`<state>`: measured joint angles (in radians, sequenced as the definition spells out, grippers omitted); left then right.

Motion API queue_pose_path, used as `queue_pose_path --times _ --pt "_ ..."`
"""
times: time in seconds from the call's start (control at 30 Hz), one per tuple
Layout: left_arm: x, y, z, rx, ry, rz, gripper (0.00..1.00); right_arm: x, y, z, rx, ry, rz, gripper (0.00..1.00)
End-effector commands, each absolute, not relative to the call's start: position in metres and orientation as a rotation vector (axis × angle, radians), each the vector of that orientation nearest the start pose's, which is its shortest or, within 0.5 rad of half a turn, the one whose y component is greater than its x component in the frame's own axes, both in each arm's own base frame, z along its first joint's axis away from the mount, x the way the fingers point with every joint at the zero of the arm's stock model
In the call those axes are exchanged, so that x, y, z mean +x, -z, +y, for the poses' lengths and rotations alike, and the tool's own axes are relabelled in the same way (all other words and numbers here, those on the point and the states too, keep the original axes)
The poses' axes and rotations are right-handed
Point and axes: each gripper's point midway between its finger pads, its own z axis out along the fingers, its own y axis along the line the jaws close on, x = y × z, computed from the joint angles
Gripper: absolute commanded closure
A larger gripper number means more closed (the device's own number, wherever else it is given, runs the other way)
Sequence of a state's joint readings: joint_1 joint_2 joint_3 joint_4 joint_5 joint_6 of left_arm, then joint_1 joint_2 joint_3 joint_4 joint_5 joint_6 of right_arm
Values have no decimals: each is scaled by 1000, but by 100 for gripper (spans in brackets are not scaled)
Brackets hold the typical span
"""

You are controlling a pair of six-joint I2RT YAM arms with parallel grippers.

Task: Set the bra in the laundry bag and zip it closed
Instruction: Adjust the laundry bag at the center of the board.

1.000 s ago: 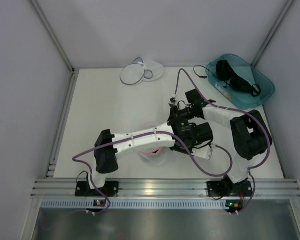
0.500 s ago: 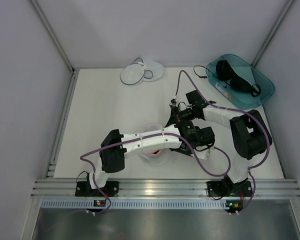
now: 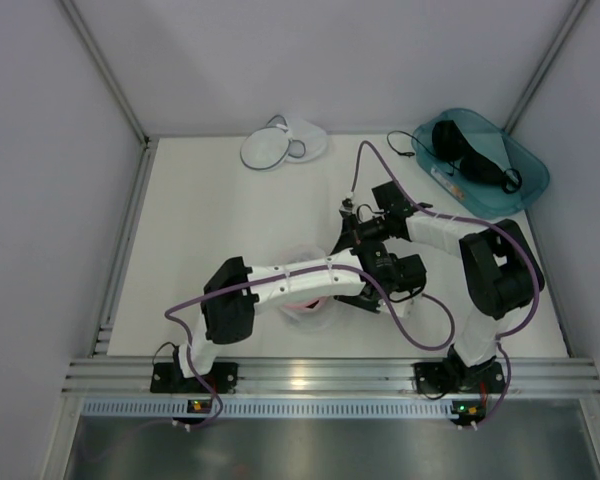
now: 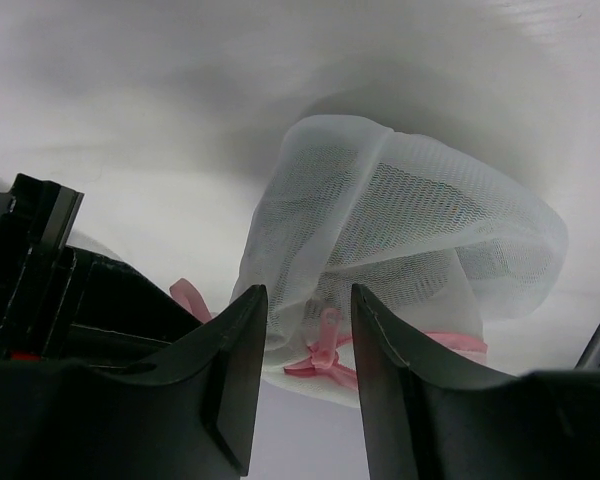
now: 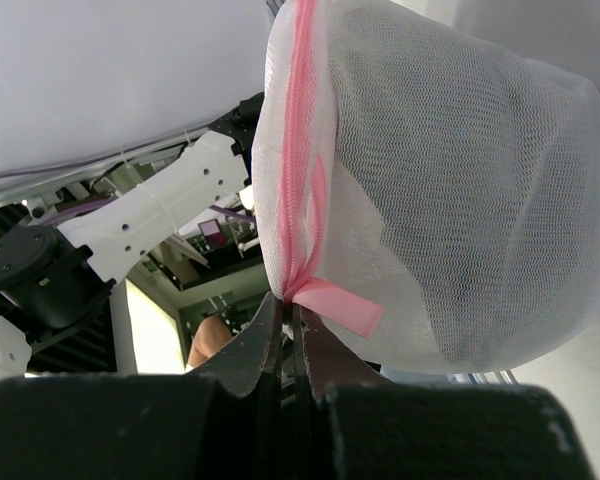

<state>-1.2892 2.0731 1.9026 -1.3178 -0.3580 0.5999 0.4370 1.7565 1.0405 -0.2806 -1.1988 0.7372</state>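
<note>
**Left arm point(image 3: 290, 275) shifts right beside the pinched bag**

Since a second ago, the left arm's elbow has slid to the right along the near side of the table point(image 3: 210, 220). Its wrist now sits a little closer to the bases. The left gripper point(image 4: 308, 300) stands partly open with nothing between its fingers. A pink zip pull point(image 4: 325, 345) shows just beyond the gap. It belongs to the pink-rimmed bag point(image 5: 440, 180), a white mesh dome, and the right gripper point(image 5: 292, 310) is clamped tight on the bag's pink zip seam. Something dark shades the mesh, but I cannot tell what it is. At the table's back edge lies the laundry bag point(image 3: 265, 150), its two halves side by side. The bra point(image 3: 470, 155) lies in the teal bin point(image 3: 525, 185) at the far right corner, well apart from both bags.
</note>
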Motion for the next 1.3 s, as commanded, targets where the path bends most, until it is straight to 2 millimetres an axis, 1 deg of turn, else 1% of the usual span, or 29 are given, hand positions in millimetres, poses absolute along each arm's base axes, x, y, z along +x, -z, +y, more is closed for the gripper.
queue_pose_path --times 0.0,0.13,0.33,0.4,0.47,0.5,0.57,0.6,0.7,0.8,1.03,1.27 --pt "182 -135 -310 -2551 607 -1856 55 225 -156 294 -169 -1972 2671 100" --pt "184 -134 -305 -2531 616 -1863 53 225 -156 293 -175 -1970 2667 100" --pt "192 -134 -300 -2513 656 -1872 56 224 -157 292 -184 -1965 2666 100" --pt "193 -135 -299 -2513 666 -1868 59 224 -156 292 -184 -1962 2667 100" --pt "194 -135 -299 -2510 671 -1872 64 224 -156 292 -183 -1962 2667 100" --pt "194 -135 -299 -2511 669 -1870 71 224 -156 292 -186 -1960 2667 100" --pt "193 -135 -300 -2512 661 -1875 80 224 -156 292 -186 -1959 2667 100" --pt "193 -135 -300 -2512 660 -1875 88 225 -156 292 -189 -1956 2664 100" --pt "192 -137 -300 -2517 649 -1876 100 227 -156 292 -198 -1954 2657 100" --pt "187 -136 -301 -2522 618 -1872 100 233 -156 293 -215 -1943 2652 100" --pt "151 -129 -306 -2536 509 -1826 100 250 -157 292 -225 -1912 2634 100" --pt "135 -127 -308 -2543 476 -1814 99 260 -156 294 -239 -1894 2628 100"
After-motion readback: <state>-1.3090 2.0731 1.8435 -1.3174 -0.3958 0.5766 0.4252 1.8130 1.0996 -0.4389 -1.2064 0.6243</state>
